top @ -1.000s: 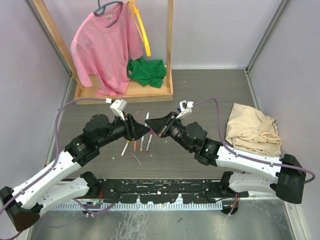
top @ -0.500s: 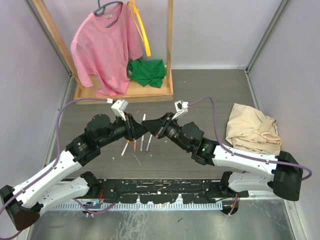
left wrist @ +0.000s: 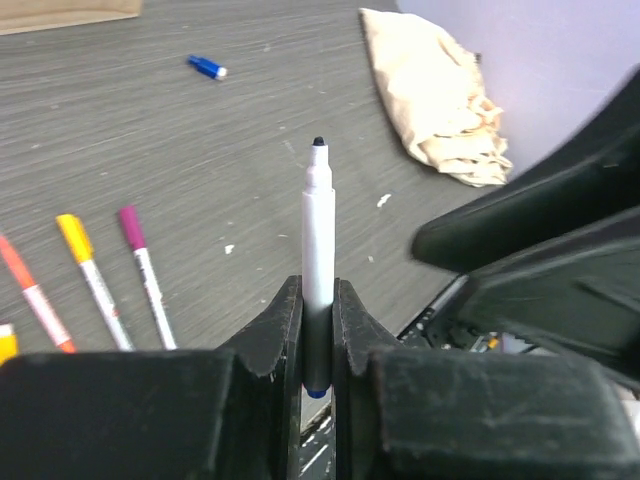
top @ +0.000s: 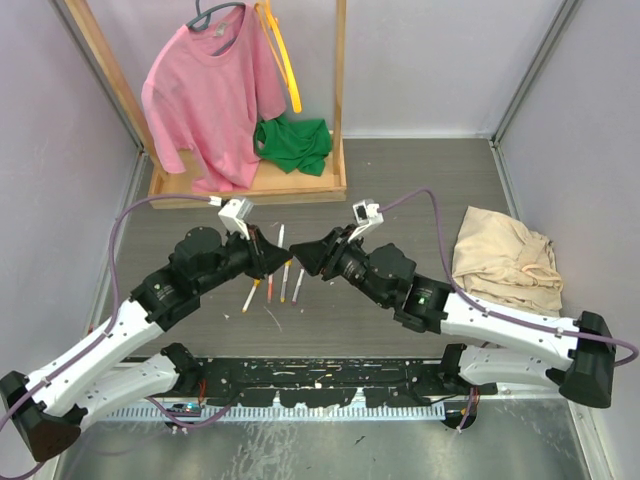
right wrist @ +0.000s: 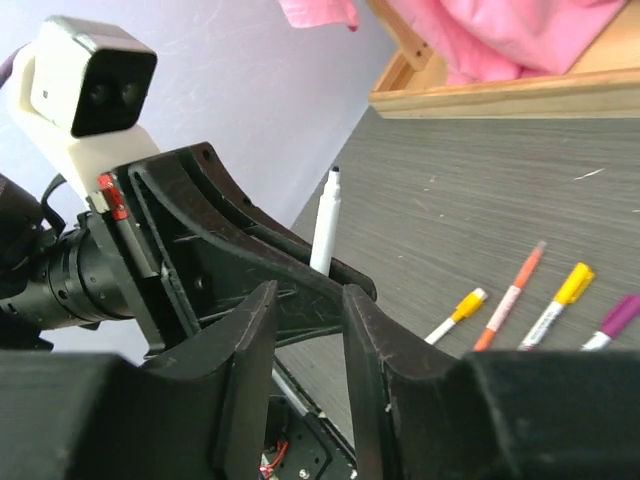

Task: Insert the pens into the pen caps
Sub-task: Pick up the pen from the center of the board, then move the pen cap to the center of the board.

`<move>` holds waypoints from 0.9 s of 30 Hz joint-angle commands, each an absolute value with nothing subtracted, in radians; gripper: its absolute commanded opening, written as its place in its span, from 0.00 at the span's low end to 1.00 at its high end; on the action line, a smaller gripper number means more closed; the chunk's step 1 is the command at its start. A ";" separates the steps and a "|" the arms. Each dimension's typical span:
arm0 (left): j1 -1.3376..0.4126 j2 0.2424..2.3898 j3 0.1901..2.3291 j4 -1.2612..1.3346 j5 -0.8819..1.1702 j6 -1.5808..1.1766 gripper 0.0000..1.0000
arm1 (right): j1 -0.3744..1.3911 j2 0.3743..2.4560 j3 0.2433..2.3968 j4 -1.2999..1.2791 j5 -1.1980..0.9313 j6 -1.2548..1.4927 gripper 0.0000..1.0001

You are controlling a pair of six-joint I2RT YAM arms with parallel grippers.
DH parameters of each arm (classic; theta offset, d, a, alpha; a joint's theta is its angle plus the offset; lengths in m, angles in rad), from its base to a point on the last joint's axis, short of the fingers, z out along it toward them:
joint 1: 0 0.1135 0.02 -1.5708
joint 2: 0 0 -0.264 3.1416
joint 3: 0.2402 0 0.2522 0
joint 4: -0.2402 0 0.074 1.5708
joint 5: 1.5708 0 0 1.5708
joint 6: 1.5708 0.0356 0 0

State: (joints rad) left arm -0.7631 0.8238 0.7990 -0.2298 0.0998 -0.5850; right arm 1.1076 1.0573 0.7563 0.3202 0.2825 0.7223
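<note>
On the table lie loose pens with orange, yellow and magenta ends; a blue cap lies well apart beyond them, and the right gripper crowds just beside the left gripper. The left gripper is clamped on the lower barrel of a white pen, long axis across the fingers, dark tip outward. Both arms reach inward, nearly meeting; right jaws apart, empty.

No text (labels, brands, numbers) can be read anywhere.
</note>
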 commanded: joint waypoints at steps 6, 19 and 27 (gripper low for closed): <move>-0.756 0.783 0.852 -0.393 -0.029 -0.464 0.00 | 0.965 1.095 1.013 -0.240 0.413 0.570 0.40; -0.756 0.674 0.879 -0.602 0.021 -0.295 0.00 | 0.587 1.473 1.187 -0.418 0.103 0.295 0.46; -0.755 0.624 0.889 -0.714 0.026 -0.264 0.00 | 0.502 1.736 1.335 -0.444 0.066 0.109 0.48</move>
State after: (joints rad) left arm -0.7586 0.6525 0.8513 -0.6617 0.0196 -0.2977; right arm 0.5285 1.6821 1.2427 -0.4355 0.1020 0.2478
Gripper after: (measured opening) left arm 0.105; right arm 0.477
